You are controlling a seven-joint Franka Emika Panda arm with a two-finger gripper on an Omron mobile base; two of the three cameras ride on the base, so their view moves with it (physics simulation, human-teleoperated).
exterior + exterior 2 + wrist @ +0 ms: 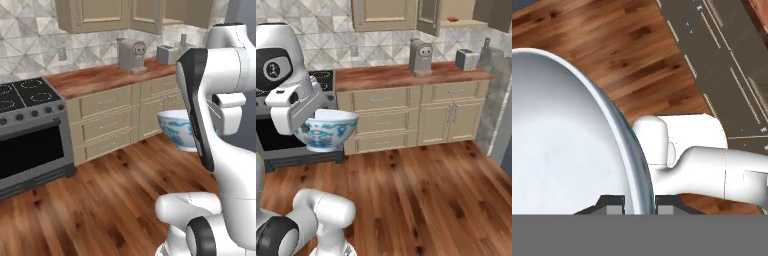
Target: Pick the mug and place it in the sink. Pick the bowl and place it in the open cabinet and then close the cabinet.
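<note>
Gripper: the gripper was clamped on the rim of the bowl, one dark fingertip inside the rim and the other outside, the jaws narrow around the wall.
Floor: the wooden floor lay below the raised bowl, which touched nothing but the gripper.
Stove: the grey stove with its black cooktop stood at the left end of the counter run.
Counter: the wooden counter topped beige drawer fronts and ran to the right of the stove.
Cabinet: the cabinet hung above the counter; one door stood ajar beside an open shelf with a small orange item on it.
Bowl: white inside, pale blue pattern outside, held upright in the air, in front of the lower drawers and well below the cabinet; in the left base view it showed partly behind the arm.
Appliances: a grey coffee machine and a toaster stood on the counter, apart from each other.
</note>
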